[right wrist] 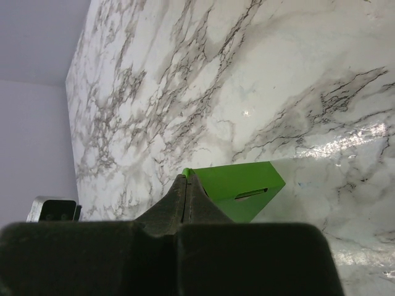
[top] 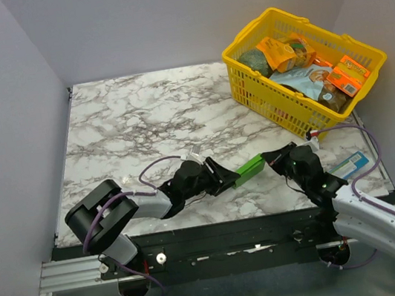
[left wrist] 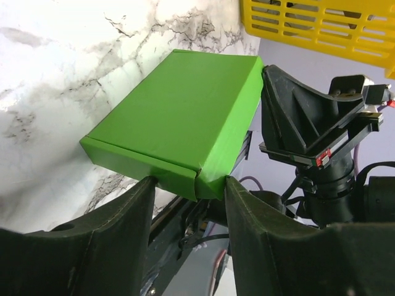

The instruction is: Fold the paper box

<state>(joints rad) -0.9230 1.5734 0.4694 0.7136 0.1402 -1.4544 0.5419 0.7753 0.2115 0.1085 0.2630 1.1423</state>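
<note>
Paper box [top: 249,169] held low over the surface [top: 140,119], between both arms. Right jaws pressed together, pinching one thin edge, we judge to steady it. Left jaws spread astride the opposite end, probably to press a flap. Yellow basket [top: 257,97] behind holds snack packets [top: 284,53].

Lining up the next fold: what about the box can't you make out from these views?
Top view: the left gripper and right gripper hide the box's ends; only a green strip shows.
Left wrist: the box's underside faces away; whether the fingers touch it is unclear.
Right wrist: the shut right gripper covers the box's near end, hiding grip depth.
</note>
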